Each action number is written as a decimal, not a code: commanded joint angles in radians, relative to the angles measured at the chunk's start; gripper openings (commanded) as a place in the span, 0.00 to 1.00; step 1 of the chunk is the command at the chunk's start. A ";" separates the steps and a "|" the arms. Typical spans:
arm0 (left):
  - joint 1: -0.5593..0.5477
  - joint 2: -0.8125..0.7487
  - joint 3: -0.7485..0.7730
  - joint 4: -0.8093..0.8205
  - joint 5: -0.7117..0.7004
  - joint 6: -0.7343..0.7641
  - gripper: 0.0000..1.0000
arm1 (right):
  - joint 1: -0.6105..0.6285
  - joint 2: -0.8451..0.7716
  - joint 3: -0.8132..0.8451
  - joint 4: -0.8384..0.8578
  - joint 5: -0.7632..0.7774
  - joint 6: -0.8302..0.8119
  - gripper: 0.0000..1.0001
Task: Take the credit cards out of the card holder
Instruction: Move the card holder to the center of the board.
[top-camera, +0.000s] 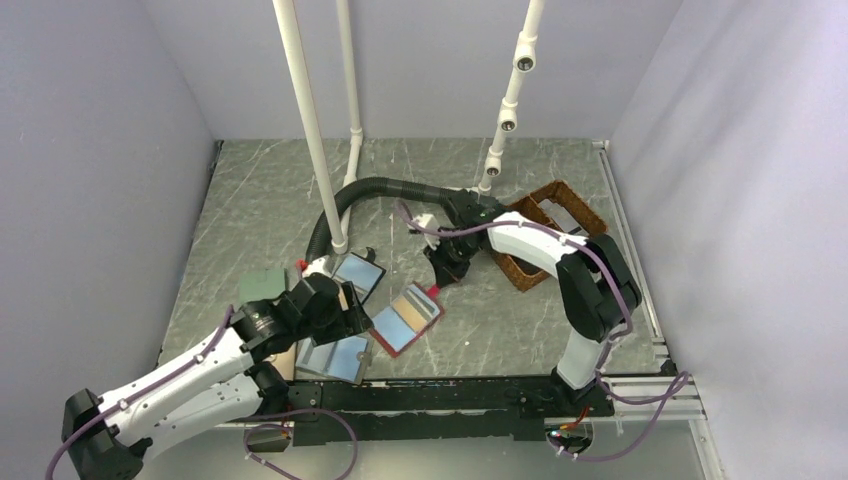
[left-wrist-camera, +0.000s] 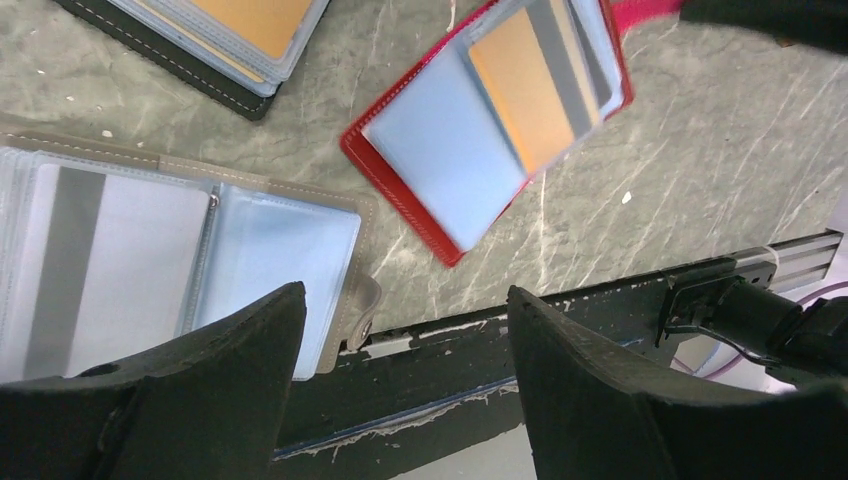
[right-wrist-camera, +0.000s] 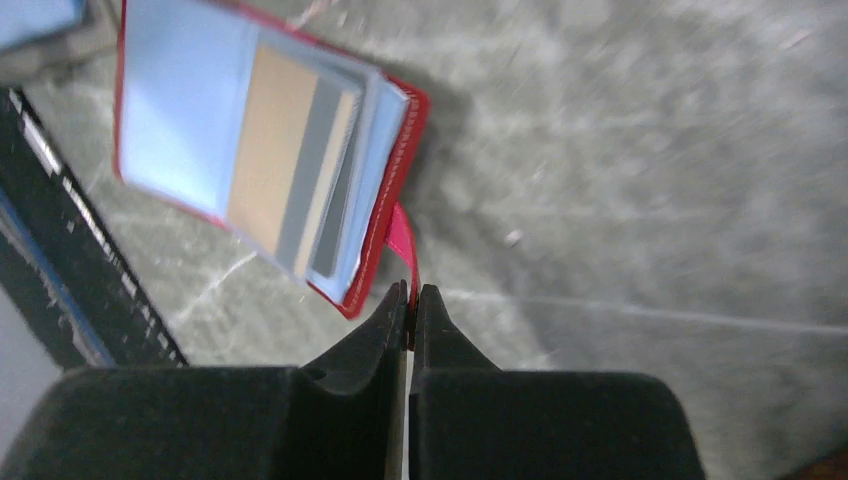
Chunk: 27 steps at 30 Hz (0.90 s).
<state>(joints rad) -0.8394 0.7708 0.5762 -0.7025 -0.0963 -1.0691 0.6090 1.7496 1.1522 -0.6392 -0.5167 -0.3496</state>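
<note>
R hand (right-wrist-camera: 410, 300) is pinched fully shut on the thin red pull tab (right-wrist-camera: 403, 245) of the card holder (right-wrist-camera: 250, 150). The holder lies open, face up, on the counter (right-wrist-camera: 650, 200) nr the front rail, w/ the credit cards (right-wrist-camera: 290, 175) tucked in its clear sleeves. L hand (left-wrist-camera: 405, 295) hovers wide open, holding nothing, over the grey-blue wallet (left-wrist-camera: 150, 260) beside the holder. To do it well: keep R's pinch firm & low as an anchor, no yanking. Bring L to the sleeve mouth, nip one card edge, and draw it along the sleeve, not upward.
</note>
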 joint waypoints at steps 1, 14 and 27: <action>-0.002 -0.059 0.042 -0.063 -0.066 0.009 0.79 | -0.011 0.061 0.165 0.038 0.063 -0.019 0.00; -0.003 -0.157 0.065 -0.105 -0.131 -0.005 0.79 | -0.058 0.286 0.551 0.128 0.360 0.053 0.05; -0.002 -0.221 0.171 -0.192 -0.212 0.097 0.88 | -0.148 -0.172 0.339 -0.041 0.030 -0.052 0.98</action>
<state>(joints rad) -0.8394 0.5934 0.6846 -0.8639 -0.2455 -1.0283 0.5190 1.7981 1.5600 -0.6163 -0.3496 -0.3649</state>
